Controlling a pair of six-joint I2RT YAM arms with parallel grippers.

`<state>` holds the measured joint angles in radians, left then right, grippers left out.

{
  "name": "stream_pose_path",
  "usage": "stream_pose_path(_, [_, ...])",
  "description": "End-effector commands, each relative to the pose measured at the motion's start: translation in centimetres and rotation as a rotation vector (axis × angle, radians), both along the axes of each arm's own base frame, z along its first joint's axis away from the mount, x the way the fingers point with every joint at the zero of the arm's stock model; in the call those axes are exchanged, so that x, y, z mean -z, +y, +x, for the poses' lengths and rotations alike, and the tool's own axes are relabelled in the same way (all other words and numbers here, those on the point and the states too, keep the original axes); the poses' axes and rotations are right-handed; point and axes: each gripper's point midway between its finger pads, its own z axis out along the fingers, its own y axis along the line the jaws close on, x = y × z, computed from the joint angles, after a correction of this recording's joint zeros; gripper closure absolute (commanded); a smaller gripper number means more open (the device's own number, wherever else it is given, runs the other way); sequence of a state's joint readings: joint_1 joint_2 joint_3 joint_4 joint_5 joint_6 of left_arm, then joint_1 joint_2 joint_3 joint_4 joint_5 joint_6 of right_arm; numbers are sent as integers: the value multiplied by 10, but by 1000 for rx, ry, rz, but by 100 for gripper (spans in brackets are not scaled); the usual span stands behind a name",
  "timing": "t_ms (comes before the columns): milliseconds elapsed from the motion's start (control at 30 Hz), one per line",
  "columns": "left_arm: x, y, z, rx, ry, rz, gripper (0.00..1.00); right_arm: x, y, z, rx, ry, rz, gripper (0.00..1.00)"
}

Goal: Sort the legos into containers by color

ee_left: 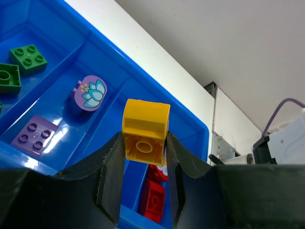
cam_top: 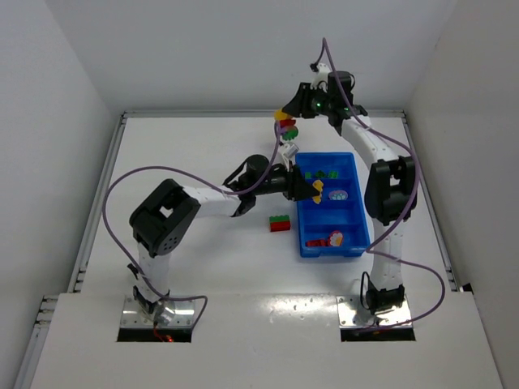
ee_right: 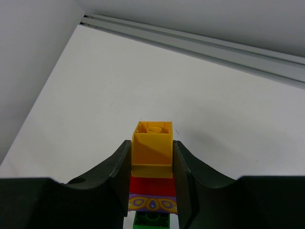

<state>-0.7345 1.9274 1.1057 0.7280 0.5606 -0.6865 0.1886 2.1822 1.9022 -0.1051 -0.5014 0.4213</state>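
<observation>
My left gripper (cam_top: 314,188) hangs over the left wall of the blue tray (cam_top: 325,217) and is shut on a yellow brick (ee_left: 145,128). In the left wrist view (ee_left: 143,142) the tray (ee_left: 187,122) holds green bricks (ee_left: 28,58), a purple brick (ee_left: 34,135), a purple lotus piece (ee_left: 90,91) and red bricks (ee_left: 153,200), each colour in its own section. My right gripper (cam_top: 289,109) is raised beyond the tray's far left corner, shut on a stack of bricks (ee_right: 152,148): yellow on top, then red (ee_right: 151,185) with a purple patterned band, then green (ee_right: 151,220).
A red-and-green brick (cam_top: 279,223) lies on the white table just left of the tray. A metal rail (ee_right: 200,45) runs along the table's far edge, with white walls on three sides.
</observation>
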Motion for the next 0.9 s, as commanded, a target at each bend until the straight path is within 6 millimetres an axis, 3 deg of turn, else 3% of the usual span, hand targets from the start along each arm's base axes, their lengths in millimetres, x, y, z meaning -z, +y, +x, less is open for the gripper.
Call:
stream_pose_path(0, [-18,-15,1,34,-84,-36,87,-27,-2,6,-5,-61,51,100])
stream_pose_path(333, [16,-22,-8,77,-44,41,80,-29,-6,8,-2,-63,62,100])
stream_pose_path(467, [24,-22,-9,89,-38,67,71,-25,-5,6,-11,-53,63,100])
stream_pose_path(567, [35,-21,-11,104,-29,94,59,-25,-5,6,-11,-53,63,100])
stream_pose_path(600, [35,-21,-11,104,-29,94,51,-25,-5,6,-11,-53,63,100])
stream_pose_path(700, [35,-21,-11,104,-29,94,42,-25,-5,6,-11,-53,63,100])
stream_pose_path(867, [13,-21,-11,102,-88,52,37,-24,-4,4,-17,-47,73,100])
